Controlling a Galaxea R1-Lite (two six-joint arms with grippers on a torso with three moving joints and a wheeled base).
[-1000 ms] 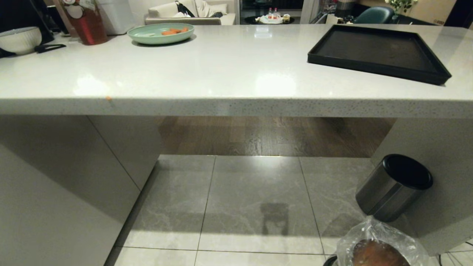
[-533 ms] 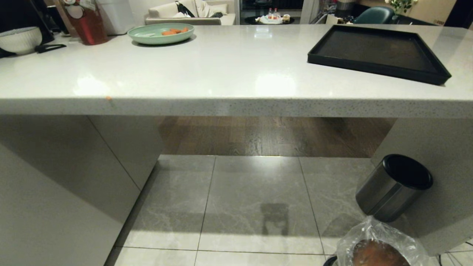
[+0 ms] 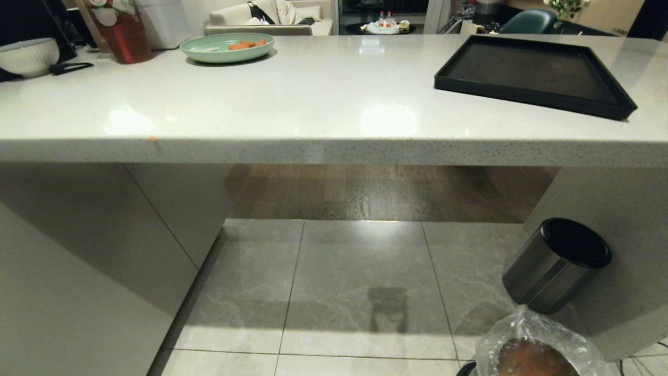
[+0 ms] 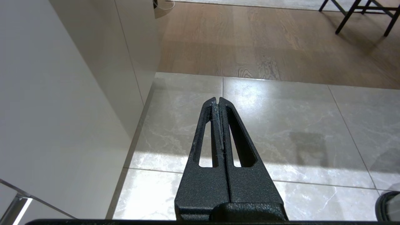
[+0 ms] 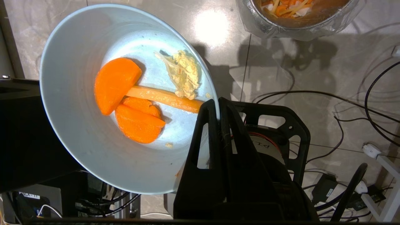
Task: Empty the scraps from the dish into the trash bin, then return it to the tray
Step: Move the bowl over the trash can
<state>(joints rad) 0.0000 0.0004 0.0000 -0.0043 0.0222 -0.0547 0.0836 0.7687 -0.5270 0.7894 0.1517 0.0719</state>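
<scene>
Right wrist view: the right gripper (image 5: 217, 104) has its jaws clamped on the dish (image 5: 81, 125) rim, scraps (image 5: 131, 103) inside, short of the trash bin (image 5: 300, 18). Emptying and return to the tray (image 3: 532, 73) remain. The left gripper (image 4: 217, 101), jaws closed, is parked.

Mint-green plate (image 3: 227, 47) with carrot bits, white ribbed bowl (image 3: 28, 56), red jar (image 3: 121, 31) on countertop (image 3: 292, 104); steel bin (image 3: 556, 265) on floor.

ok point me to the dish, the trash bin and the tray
dish (image 5: 78, 150): right wrist view, bare inner wall
trash bin (image 3: 543, 326): head view, crinkly bag over the rim
tray (image 3: 527, 96): head view, near rim
</scene>
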